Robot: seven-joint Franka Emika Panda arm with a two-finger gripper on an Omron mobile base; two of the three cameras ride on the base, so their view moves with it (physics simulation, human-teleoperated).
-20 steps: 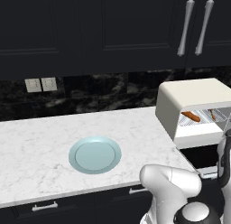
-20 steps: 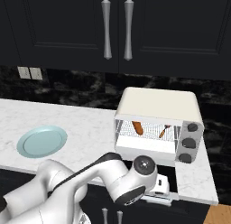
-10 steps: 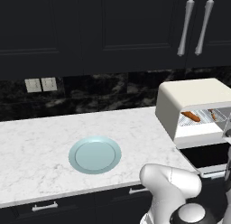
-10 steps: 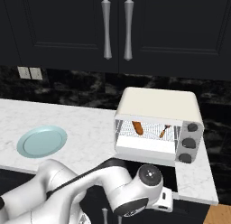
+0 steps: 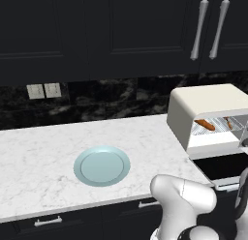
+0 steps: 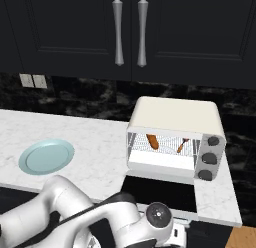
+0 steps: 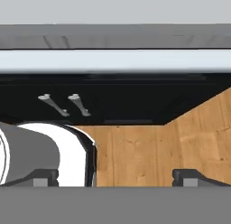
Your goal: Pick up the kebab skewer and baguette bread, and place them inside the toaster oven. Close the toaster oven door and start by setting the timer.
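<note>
So the arm is sitting folded down low in front of the counter right now, and the gripper [image 7: 115, 175] is hanging below the counter edge with its jaws spread wide, pinching nothing. From the hand camera it's looking along under the open oven door toward the dark lower cabinets and the wood floor [image 7: 149, 151].

A bit further back, the light blue plate [image 5: 101, 165] is sitting bare on the marble counter [image 5: 38, 152], off to the left. The toaster oven door [image 6: 159, 186] is lying flat, fully dropped open, just past the arm's elbow.

Behind that, the toaster oven [image 6: 175, 123] is showing both foods on its wire rack: the baguette bread [image 6: 152, 141] on the left side, the kebab skewer [image 6: 183, 144] leaning on the right, apart from each other.

My guess is the loading part is done and it's getting set for closing the door. Next move probably calls for coming up under the door's front edge and swinging it shut, then reaching the knobs [image 6: 211, 157] for the timer.
</note>
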